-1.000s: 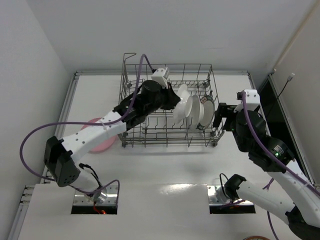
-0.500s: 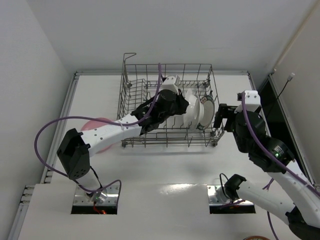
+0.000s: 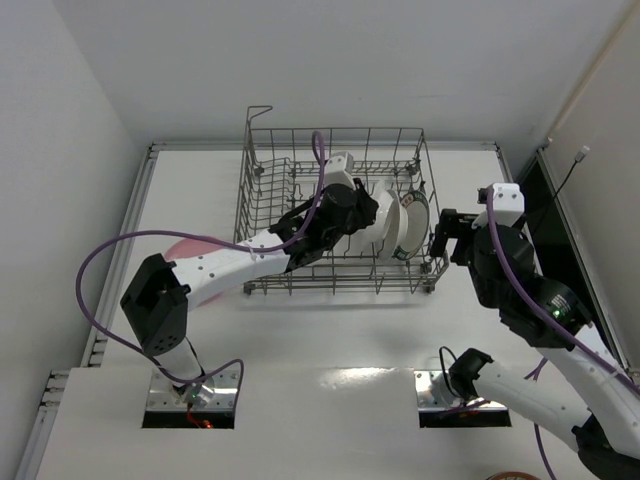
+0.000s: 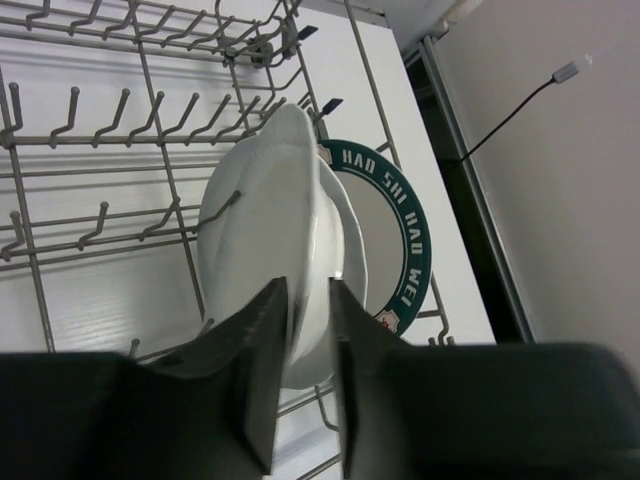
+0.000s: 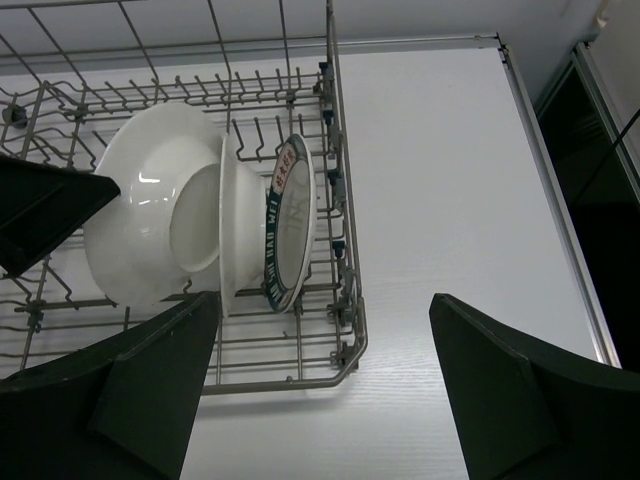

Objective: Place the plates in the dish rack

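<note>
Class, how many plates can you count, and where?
4: one white plate, another white plate and a teal-rimmed plate upright in the dish rack; a pink plate left of it, partly under the left arm.

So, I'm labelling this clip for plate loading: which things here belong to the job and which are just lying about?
Job: dish rack; front white plate in left pincer; second white plate; teal-rimmed plate; pink plate on the table; right pincer, open.
Lying about: black wall cable with white plug; brownish thing at the bottom edge, unclear.
</note>
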`<state>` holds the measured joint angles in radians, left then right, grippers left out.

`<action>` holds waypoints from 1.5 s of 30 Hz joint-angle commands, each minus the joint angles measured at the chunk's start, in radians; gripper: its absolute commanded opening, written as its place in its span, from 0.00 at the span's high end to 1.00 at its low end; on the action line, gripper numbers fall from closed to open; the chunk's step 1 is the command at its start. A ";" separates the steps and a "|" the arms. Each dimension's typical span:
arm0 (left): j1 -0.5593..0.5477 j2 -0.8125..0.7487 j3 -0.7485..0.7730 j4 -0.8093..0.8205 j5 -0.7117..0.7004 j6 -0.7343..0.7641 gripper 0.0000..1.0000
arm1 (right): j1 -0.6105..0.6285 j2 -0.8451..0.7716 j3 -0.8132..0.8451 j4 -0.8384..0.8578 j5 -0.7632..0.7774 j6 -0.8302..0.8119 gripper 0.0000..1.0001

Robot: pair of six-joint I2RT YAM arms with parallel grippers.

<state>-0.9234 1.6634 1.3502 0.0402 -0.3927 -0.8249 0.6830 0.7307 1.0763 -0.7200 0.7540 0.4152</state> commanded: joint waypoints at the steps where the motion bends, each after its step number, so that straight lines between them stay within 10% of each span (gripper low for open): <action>1: -0.021 0.022 0.042 0.064 -0.025 -0.034 0.77 | -0.002 0.009 -0.010 0.013 -0.008 -0.012 0.15; 11: -0.051 0.050 0.102 -0.019 -0.046 -0.016 0.32 | -0.002 0.009 -0.010 0.013 -0.018 -0.012 0.15; 27: -0.091 0.062 0.231 -0.143 -0.149 0.038 0.31 | -0.002 0.027 -0.001 0.013 -0.018 -0.012 0.15; 32: -0.054 0.084 0.256 -0.282 -0.236 -0.002 0.15 | -0.002 0.027 0.008 0.013 -0.027 -0.012 0.15; 45: 0.099 0.144 0.185 -0.283 -0.025 -0.025 0.18 | -0.002 0.027 -0.001 0.013 -0.056 -0.023 0.17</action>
<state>-0.8410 1.8084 1.5558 -0.2577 -0.4557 -0.8352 0.6830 0.7540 1.0737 -0.7200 0.7189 0.4103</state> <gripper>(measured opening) 0.826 0.841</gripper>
